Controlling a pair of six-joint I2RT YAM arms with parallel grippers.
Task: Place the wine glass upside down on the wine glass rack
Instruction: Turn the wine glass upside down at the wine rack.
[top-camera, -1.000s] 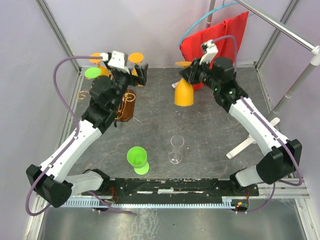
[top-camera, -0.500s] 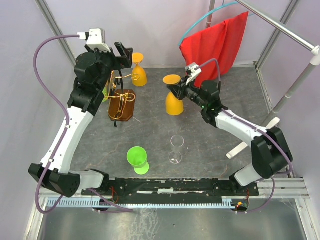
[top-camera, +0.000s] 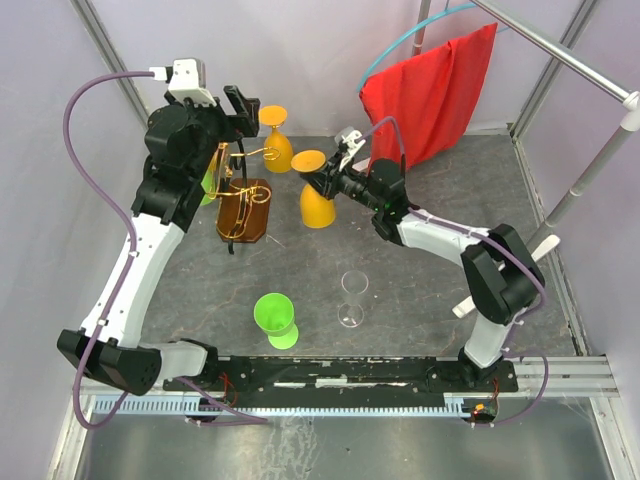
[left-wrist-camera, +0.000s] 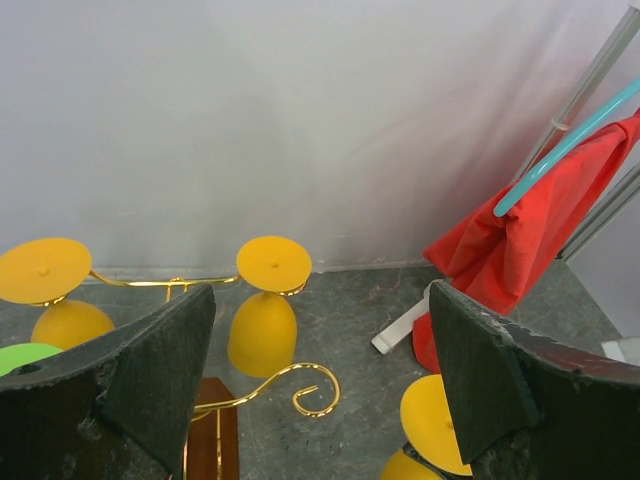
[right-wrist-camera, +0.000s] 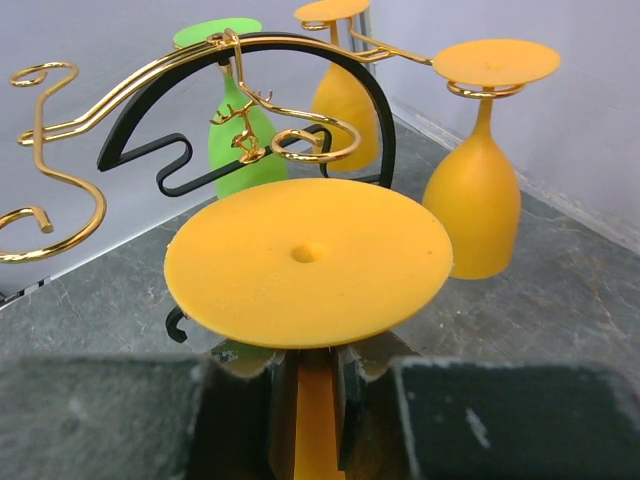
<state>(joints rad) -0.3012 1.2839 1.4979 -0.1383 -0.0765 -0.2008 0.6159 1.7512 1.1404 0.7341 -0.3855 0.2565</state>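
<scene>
My right gripper (top-camera: 326, 180) (right-wrist-camera: 320, 372) is shut on the stem of an orange wine glass (top-camera: 317, 203) (right-wrist-camera: 308, 258), just under its foot. The glass hangs upside down, bowl downward, a little to the right of the wine glass rack (top-camera: 243, 208) (right-wrist-camera: 292, 142). An empty curled wire arm (left-wrist-camera: 303, 386) points toward it. Three glasses hang upside down on the rack: an orange one (top-camera: 276, 146) (left-wrist-camera: 263, 328) (right-wrist-camera: 484, 200), a second orange one (left-wrist-camera: 58, 300) and a green one (right-wrist-camera: 238, 140). My left gripper (top-camera: 238, 115) (left-wrist-camera: 320, 300) is open and empty, above the back of the rack.
A green glass (top-camera: 274, 318) and a clear glass (top-camera: 352, 297) stand upright on the grey table near the front. A red cloth (top-camera: 435, 85) hangs at the back right, with a white stand foot (top-camera: 493, 287) on the right.
My right arm has carried the orange glass leftward, close to the rack. The left arm has lifted up and back from the rack, leaving an orange glass hanging there.
</scene>
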